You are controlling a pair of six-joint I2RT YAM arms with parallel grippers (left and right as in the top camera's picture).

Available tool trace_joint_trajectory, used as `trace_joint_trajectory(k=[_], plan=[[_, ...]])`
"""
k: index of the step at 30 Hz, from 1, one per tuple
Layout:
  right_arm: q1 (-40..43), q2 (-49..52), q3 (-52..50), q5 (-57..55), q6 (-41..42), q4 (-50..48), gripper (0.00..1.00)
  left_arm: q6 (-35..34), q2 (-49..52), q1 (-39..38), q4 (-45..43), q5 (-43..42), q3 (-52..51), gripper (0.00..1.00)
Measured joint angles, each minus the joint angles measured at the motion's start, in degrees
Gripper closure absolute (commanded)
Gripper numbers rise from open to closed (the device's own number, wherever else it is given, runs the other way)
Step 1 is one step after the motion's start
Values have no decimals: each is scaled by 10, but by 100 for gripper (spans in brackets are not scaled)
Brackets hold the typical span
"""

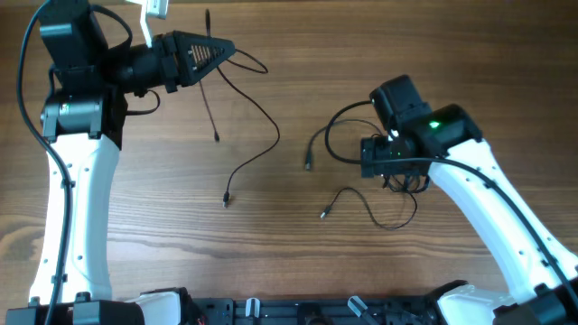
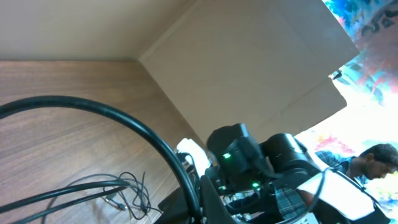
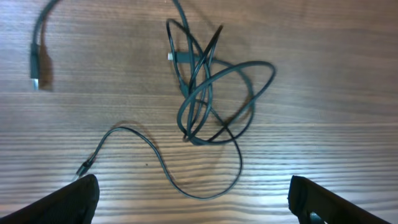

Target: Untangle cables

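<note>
My left gripper (image 1: 226, 50) is raised at the back left, pointing right, and is shut on a thin dark cable (image 1: 271, 117). This cable runs from the jaws in a long curve down to a plug (image 1: 226, 200). A second thin cable (image 1: 211, 90) hangs straight beside it. In the left wrist view the held cable (image 2: 124, 121) arcs into the jaws (image 2: 205, 199). My right gripper (image 1: 390, 171) is open above a tangle of looped cables (image 3: 211, 93), its fingers (image 3: 193, 190) wide apart and empty. One strand (image 3: 168, 171) trails from the tangle to a plug (image 1: 322, 215).
The wooden table (image 1: 298, 262) carries everything. Another plug end (image 1: 308, 165) lies left of the right gripper, and it also shows in the right wrist view (image 3: 35, 68). A cardboard wall (image 2: 249, 68) stands behind the table. A person (image 2: 367, 162) is at the far right.
</note>
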State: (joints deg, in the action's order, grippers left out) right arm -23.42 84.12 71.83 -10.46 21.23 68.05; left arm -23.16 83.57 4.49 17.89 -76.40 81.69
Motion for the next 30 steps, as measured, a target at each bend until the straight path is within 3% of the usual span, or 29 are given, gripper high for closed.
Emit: trace_joint_trajectory(k=[6,9,17,23,30], plan=[[0,4,-59,46,-1,-73,1,10,0,13,28,24,0,96],[0,4,-78,108,-40,-147,0,15,0,20,49,34,0,96],[0,6,-89,381,-214,-345,0,21,0,21,53,41,0,96],[-7,6,-89,558,-264,-515,0,21,0,21,50,45,0,96],[-73,7,-89,560,-292,-580,1,21,0,21,49,45,0,96]])
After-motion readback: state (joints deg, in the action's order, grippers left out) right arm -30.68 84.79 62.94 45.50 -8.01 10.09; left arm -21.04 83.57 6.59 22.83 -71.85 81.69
